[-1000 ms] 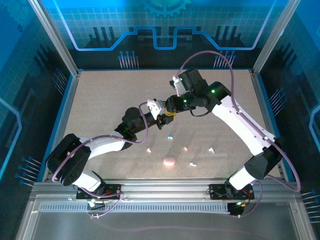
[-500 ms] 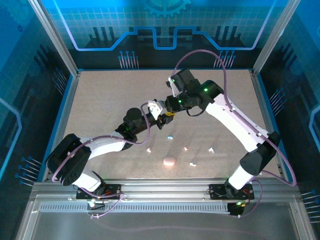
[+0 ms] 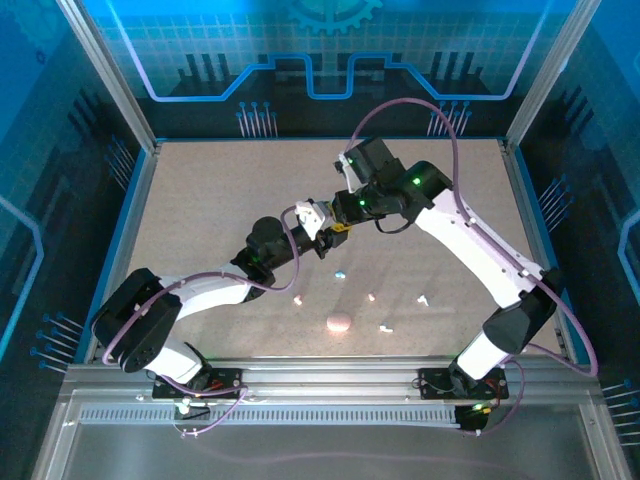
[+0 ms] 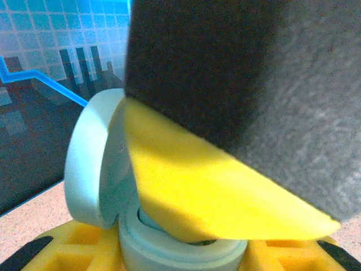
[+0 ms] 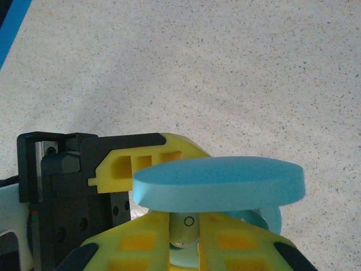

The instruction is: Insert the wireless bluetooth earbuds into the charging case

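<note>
My left gripper point(image 3: 321, 238) is shut on a light blue charging case point(image 4: 180, 251) and holds it above the table with its lid point(image 4: 84, 164) swung open. In the right wrist view the lid point(image 5: 220, 182) lies across the top of the case. Below it my right gripper point(image 5: 189, 240) is shut on a pale light blue earbud point(image 5: 189, 223), which sits at the case's opening. My right gripper point(image 3: 342, 226) meets the left one mid-table, and its yellow finger point(image 4: 186, 186) reaches into the case.
Loose on the table lie a light blue earbud point(image 3: 339, 273), two pink earbuds point(image 3: 297, 298) point(image 3: 371, 296) and two white ones point(image 3: 424, 298) point(image 3: 385, 327). A pink oval case point(image 3: 339, 322) rests near the front. Metal frame posts and blue walls ring the table.
My right arm has shifted a little to the left, bringing its gripper closer onto the held case. The left arm has hardly moved.
</note>
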### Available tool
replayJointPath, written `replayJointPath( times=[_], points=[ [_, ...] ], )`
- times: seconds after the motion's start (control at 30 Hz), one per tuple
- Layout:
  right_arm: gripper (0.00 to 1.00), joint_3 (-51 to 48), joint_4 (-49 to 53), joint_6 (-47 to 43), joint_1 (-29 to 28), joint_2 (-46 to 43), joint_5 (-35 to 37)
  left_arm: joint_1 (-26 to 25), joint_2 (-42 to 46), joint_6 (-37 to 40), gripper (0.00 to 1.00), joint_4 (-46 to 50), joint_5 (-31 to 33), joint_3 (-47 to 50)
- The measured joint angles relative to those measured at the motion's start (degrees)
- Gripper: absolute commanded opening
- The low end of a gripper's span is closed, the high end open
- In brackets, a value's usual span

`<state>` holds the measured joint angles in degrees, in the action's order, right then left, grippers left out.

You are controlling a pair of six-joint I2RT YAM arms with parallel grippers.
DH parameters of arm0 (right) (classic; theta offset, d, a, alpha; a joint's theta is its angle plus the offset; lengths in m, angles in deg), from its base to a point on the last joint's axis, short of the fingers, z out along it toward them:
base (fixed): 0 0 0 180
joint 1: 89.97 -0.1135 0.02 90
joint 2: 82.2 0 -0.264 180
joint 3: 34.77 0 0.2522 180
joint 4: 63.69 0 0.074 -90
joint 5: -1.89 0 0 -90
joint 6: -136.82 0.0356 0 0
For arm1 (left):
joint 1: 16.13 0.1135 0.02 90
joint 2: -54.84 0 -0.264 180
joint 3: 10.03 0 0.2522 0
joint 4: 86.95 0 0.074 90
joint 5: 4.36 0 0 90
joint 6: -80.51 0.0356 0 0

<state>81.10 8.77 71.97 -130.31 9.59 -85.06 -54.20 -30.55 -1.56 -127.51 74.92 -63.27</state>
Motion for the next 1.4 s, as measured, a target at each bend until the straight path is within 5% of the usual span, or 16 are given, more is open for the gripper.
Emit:
replayJointPath(
  times=[1.4],
  points=[
    [0.17, -0.09, 0.0, 0.72, -0.59, -1.29, 3.02, -0.26, 0.74, 1.29, 0.36, 1.97, 0.0, -0.04]
  ],
)
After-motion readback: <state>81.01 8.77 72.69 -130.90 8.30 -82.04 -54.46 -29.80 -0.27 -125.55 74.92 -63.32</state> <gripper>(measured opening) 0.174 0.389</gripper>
